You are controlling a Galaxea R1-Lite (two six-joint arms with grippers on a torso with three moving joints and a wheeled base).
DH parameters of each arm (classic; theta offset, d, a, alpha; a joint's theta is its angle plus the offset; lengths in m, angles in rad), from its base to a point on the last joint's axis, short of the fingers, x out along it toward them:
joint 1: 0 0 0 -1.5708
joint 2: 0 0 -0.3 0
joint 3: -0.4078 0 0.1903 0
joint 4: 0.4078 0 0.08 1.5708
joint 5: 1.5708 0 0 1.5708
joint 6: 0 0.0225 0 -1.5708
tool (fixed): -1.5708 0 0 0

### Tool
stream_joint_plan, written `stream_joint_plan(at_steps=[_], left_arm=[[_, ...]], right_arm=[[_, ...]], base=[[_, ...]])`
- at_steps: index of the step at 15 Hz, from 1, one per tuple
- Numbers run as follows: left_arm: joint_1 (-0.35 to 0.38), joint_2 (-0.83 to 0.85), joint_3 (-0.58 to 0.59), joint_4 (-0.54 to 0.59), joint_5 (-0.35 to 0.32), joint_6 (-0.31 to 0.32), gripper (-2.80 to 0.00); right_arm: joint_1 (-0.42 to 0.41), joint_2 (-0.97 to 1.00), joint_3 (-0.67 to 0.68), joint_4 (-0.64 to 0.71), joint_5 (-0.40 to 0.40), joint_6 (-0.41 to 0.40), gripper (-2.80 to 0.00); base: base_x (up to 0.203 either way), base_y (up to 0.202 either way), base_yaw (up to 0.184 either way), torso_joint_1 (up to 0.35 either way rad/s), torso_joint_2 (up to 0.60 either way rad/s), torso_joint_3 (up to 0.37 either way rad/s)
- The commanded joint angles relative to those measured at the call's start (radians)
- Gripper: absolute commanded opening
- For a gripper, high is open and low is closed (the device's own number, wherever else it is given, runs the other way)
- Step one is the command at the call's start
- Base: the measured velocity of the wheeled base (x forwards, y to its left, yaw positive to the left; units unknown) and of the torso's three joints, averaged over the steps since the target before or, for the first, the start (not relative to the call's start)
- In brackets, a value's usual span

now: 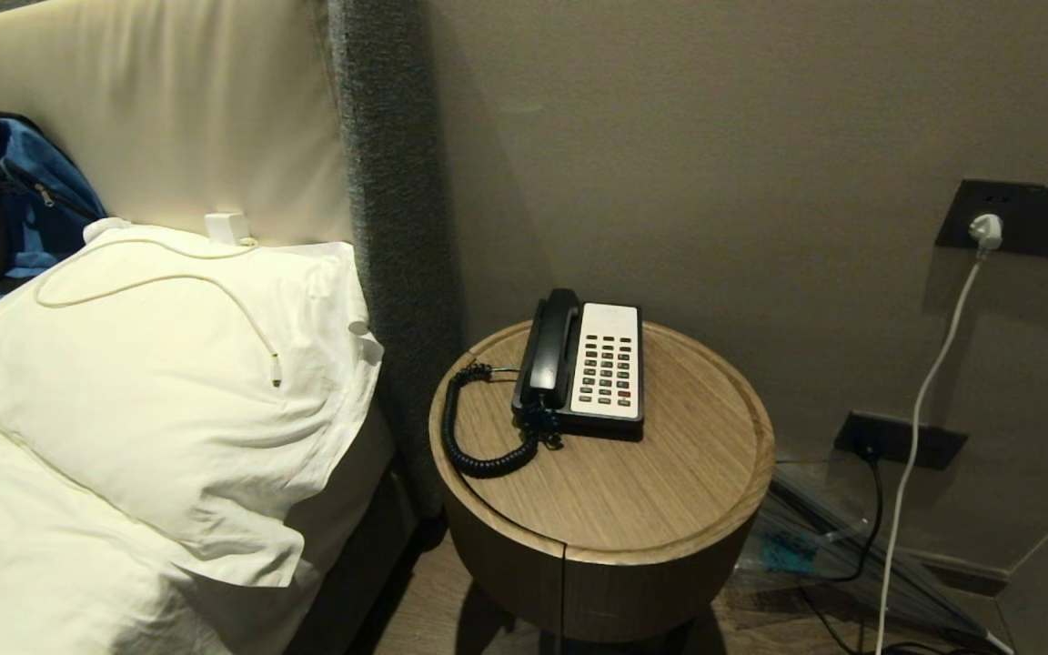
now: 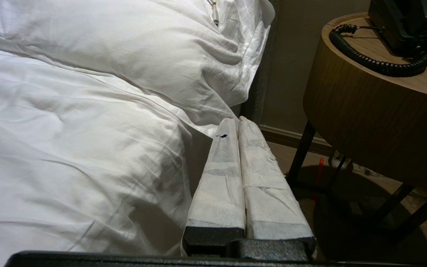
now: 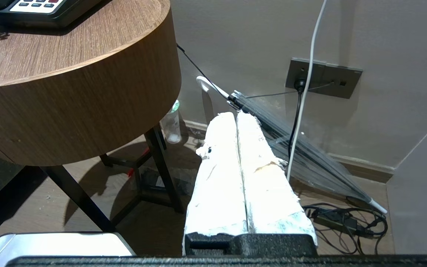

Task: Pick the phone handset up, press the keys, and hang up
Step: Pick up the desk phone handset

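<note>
Here the phone handset (image 1: 552, 344) lies in its cradle on the left side of the black phone (image 1: 581, 373), a little right of the centre of the head view. The keys (image 1: 607, 368) sit in rows on the white faceplate beside it, with one red key low on the right; no writing on them can be read. The coiled cord (image 1: 478, 428) curls from the near end of the handset over the left part of the round wooden table (image 1: 670, 482), which has a low raised rim, and only the phone and its cord lie inside this rim.

Neither arm shows in the head view. In the left wrist view the left gripper (image 2: 235, 122) has its wrapped fingers pressed together and holds nothing; it is low, between the white bed (image 2: 69, 148) and the table. In the right wrist view the right gripper (image 3: 237, 115) also has its fingers together and empty, low beside the table near the wall.

At the left of the head view a pillow (image 1: 169, 382) carries a white cable (image 1: 160, 277), and a blue backpack (image 1: 24, 209) is at the upper left. At the right, a white plug (image 1: 986, 229) sits in a dark wall socket, and a folded clear umbrella (image 3: 298, 148) leans near the floor. A small bottle (image 3: 171, 124) stands under the table.
</note>
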Motion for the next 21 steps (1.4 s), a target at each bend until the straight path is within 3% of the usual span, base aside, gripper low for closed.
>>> stream_joint_plan(at_steps=[1, 21], left_arm=[[-0.001, 0.0, 0.0, -0.001, 0.0, 0.0, -2.8], [0.0, 0.002, 0.0, 0.005, 0.001, -0.017, -2.8]], right_arm=[[0.0, -0.002, 0.0, 0.001, 0.0, 0.0, -2.8], [0.0, -0.002, 0.0, 0.001, 0.0, 0.0, -2.8]], base=[[0.0, 0.0, 0.0, 0.0, 0.0, 0.0], [0.0, 0.0, 0.0, 0.001, 0.0, -0.016]])
